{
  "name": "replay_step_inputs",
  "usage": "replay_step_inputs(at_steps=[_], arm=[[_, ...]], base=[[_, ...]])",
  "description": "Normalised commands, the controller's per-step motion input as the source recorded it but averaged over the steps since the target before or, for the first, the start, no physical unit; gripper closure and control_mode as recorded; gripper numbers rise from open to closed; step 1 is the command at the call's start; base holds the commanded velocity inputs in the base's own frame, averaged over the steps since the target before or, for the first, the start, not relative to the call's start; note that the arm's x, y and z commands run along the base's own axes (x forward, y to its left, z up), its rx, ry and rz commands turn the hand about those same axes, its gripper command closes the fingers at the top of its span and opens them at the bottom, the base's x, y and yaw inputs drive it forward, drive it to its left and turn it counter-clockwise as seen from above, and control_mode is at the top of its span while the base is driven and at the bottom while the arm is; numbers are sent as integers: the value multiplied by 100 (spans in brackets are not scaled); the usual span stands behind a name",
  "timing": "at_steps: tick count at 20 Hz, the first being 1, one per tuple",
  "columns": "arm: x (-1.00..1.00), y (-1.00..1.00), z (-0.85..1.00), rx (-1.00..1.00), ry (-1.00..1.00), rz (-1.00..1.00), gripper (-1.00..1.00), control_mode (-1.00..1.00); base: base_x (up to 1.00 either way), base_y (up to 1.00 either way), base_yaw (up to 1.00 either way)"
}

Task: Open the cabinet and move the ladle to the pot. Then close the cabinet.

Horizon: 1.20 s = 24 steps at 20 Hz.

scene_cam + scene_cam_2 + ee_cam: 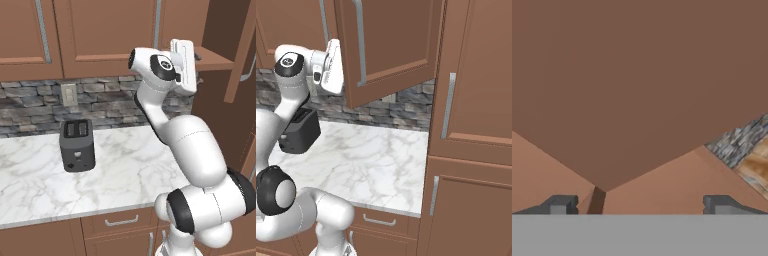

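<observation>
The gripper (639, 204) sits with its fingers spread wide, nothing between them, close against brown wood. On the marble counter (125, 160) a dark toaster (77, 145) stands near the stone backsplash. Above it the cabinet (388, 45) door is swung open, its long silver handle (360, 42) running vertically, an inner shelf (215, 59) showing.

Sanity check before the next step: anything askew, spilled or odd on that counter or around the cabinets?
Nothing stands out. The cabinet door stands swung open, as the task needs, with the gripper open at it, holding nothing. The toaster sits upright on the marble counter; no spills or damage visible.
</observation>
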Motion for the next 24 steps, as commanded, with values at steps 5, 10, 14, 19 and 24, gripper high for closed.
replay_step_inputs(at_steps=[5,10,14,19,24], arm=[[0,-22,0,2,-6,-3,-100,-100],[0,-18,0,0,-9,-3,-100,-100],[3,-9,-3,0,-4,-7,-100,-100],[6,-8,-6,0,-1,-8,-100,-100],[-10,-12,-1,0,-12,-10,-100,-100]], base=[[0,0,0],[0,0,0],[0,0,0],[0,0,0],[0,0,0]])
